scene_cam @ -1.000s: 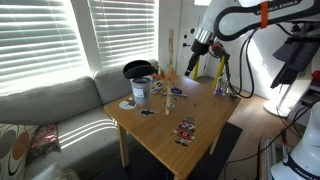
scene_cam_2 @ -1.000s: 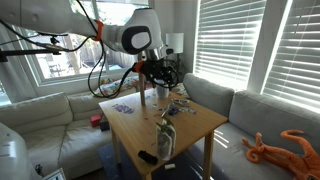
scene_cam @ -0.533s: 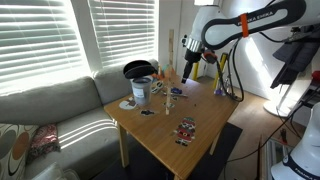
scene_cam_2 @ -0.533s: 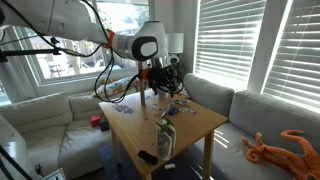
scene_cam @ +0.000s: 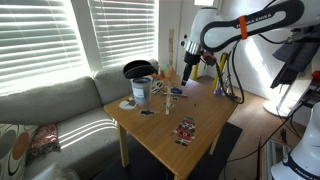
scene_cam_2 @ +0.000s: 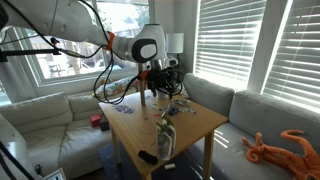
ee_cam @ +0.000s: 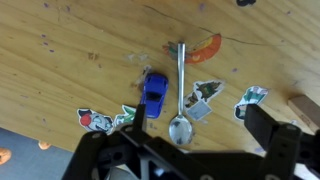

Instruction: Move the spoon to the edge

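A silver spoon [ee_cam: 180, 92] lies flat on the light-brown wooden table [ee_cam: 70, 60], its bowl [ee_cam: 180, 129] towards my gripper. My gripper [ee_cam: 186, 148] is open and empty; it hovers above the spoon with one finger on each side of the bowl. In both exterior views the gripper [scene_cam: 186, 73] [scene_cam_2: 162, 94] hangs over the far part of the table [scene_cam: 190, 112]. The table's straight edge [scene_cam: 150, 152] [scene_cam_2: 192, 134] shows in both. I cannot make out the spoon in the exterior views.
A blue toy car [ee_cam: 154, 93] lies just beside the spoon. An orange-red curved piece [ee_cam: 206, 46] and several stickers lie around it. A black bowl on a tin [scene_cam: 139, 72] stands at the table's back. A bottle [scene_cam_2: 166, 140] stands near the front edge.
The arm has come down and in over the table compared with one second ago. Since half a second ago it has moved a little further.
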Available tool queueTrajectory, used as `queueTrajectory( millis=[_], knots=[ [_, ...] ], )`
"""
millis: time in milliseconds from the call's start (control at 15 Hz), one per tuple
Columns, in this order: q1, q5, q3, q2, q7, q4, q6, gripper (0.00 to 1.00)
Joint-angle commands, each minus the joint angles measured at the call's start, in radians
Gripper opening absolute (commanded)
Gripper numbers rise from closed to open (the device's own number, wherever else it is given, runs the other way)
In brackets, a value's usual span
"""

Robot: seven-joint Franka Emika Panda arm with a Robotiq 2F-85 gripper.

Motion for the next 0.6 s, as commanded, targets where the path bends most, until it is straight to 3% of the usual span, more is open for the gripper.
queueTrajectory(
  millis=[0, 533],
  knots=[
    [-0.015, 0.009, 0.035, 0.028, 0.012, -0.020, 0.018, 1.00],
    [-0.023, 0.043, 0.056, 0.077, -0.012, -0.052, 0.095, 0.97]
  ],
)
